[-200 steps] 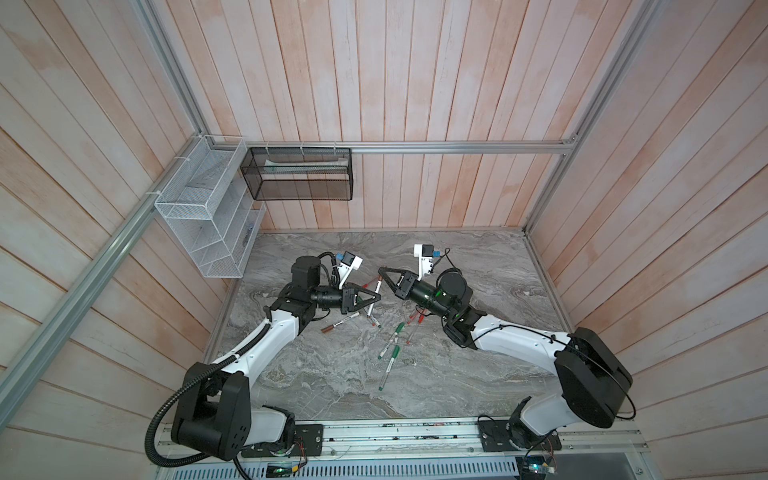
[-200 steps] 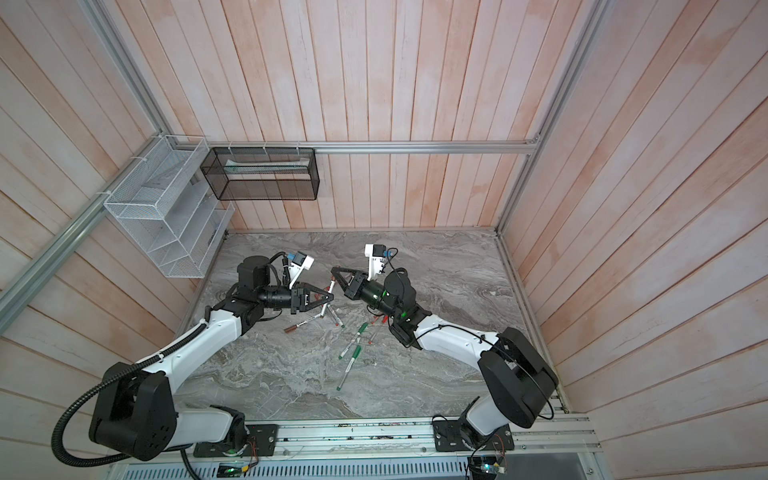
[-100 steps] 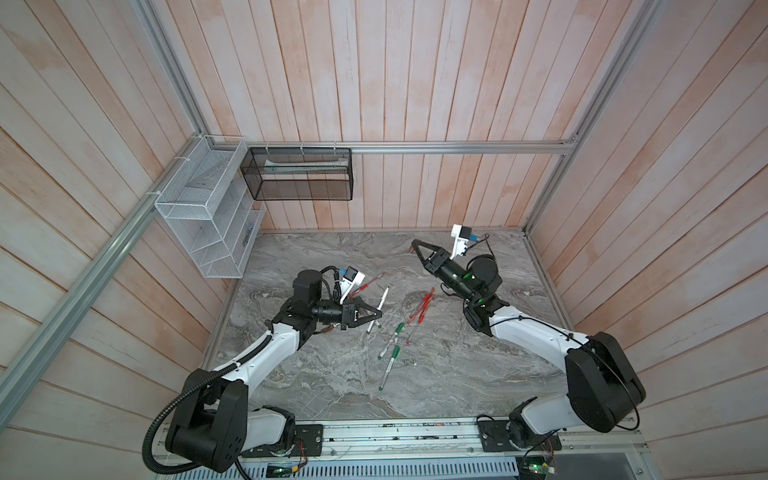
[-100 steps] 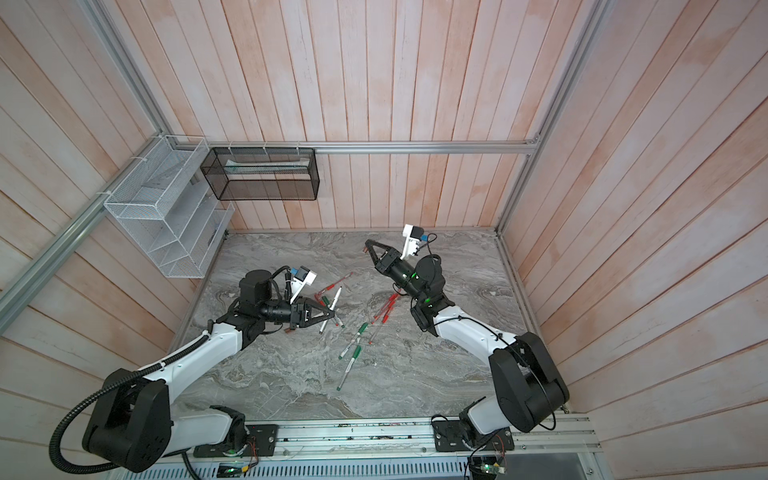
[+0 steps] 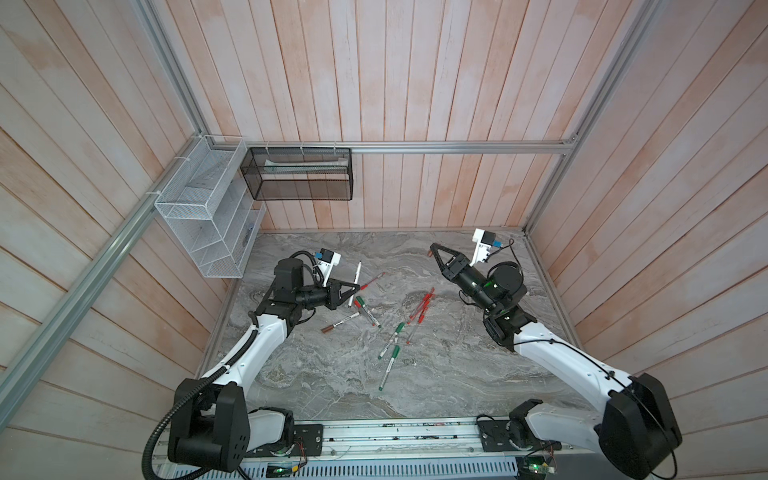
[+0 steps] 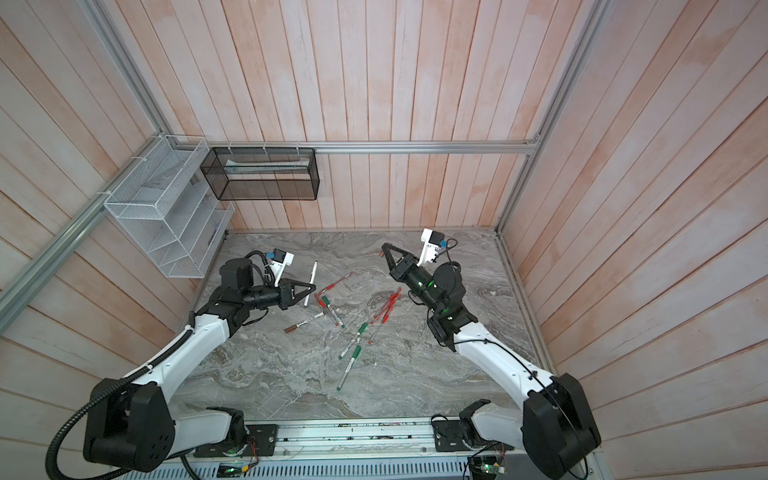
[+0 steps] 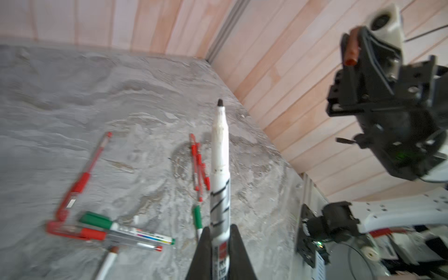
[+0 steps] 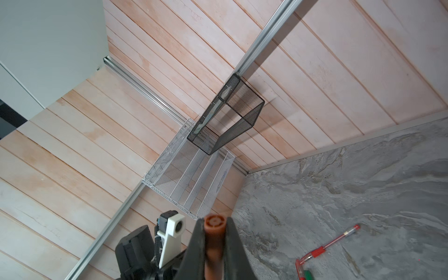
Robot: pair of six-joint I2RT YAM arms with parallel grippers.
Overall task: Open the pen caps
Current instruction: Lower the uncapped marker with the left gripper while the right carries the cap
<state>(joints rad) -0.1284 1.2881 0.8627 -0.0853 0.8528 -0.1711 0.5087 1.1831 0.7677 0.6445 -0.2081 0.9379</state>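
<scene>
A: What has changed?

B: The two grippers, joined before over the middle of the counter (image 5: pixel 457 374), are now apart. The right gripper (image 5: pixel 433 247) lifts the brown cap (image 8: pixel 214 232) toward the back edge. The marker (image 7: pixel 219 169) in the left gripper (image 5: pixel 357 286) is bare-tipped.
</scene>
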